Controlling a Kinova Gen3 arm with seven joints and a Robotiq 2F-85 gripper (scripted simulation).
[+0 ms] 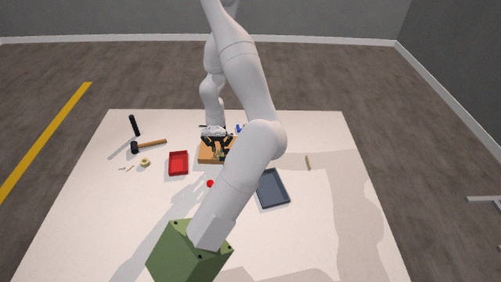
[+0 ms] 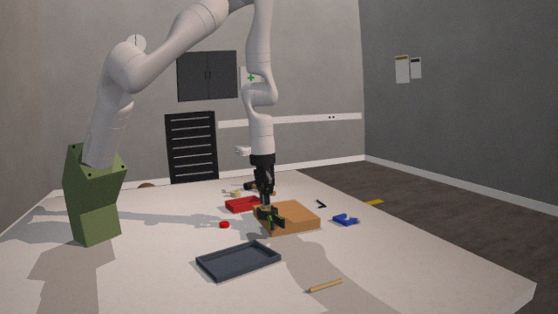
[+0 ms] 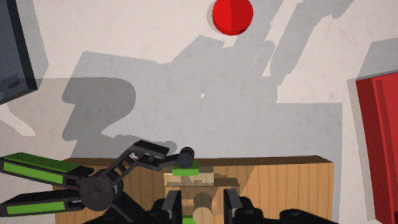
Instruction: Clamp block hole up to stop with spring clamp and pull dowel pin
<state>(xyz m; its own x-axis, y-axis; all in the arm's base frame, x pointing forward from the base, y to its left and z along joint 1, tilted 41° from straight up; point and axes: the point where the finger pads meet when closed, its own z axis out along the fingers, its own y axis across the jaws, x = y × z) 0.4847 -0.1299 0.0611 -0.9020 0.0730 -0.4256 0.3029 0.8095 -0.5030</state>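
The gripper (image 1: 219,152) (image 2: 265,203) (image 3: 203,200) points down over the bench board (image 1: 206,155) (image 2: 301,212) (image 3: 295,186). Its fingers stand part open on both sides of the upright dowel pin (image 3: 202,212), with a gap on each side in the wrist view. A pale wooden piece (image 3: 202,178) and a browner wooden piece (image 3: 228,183) sit side by side near the board's edge. Which is block and which is stop is unclear, and the pin's foot is partly hidden. The black and green spring clamp (image 2: 272,217) (image 3: 98,191) has green pads on either side of them; its handles stick out past the board.
A red tray (image 1: 178,164) (image 2: 242,204) (image 3: 387,145) and a dark tray (image 1: 272,188) (image 2: 239,262) flank the board. A red round piece (image 1: 210,183) (image 2: 224,224) (image 3: 232,14) lies before it. A loose dowel (image 1: 308,162) (image 2: 326,285), blue part (image 2: 344,220) and hammer (image 1: 152,143) lie farther off.
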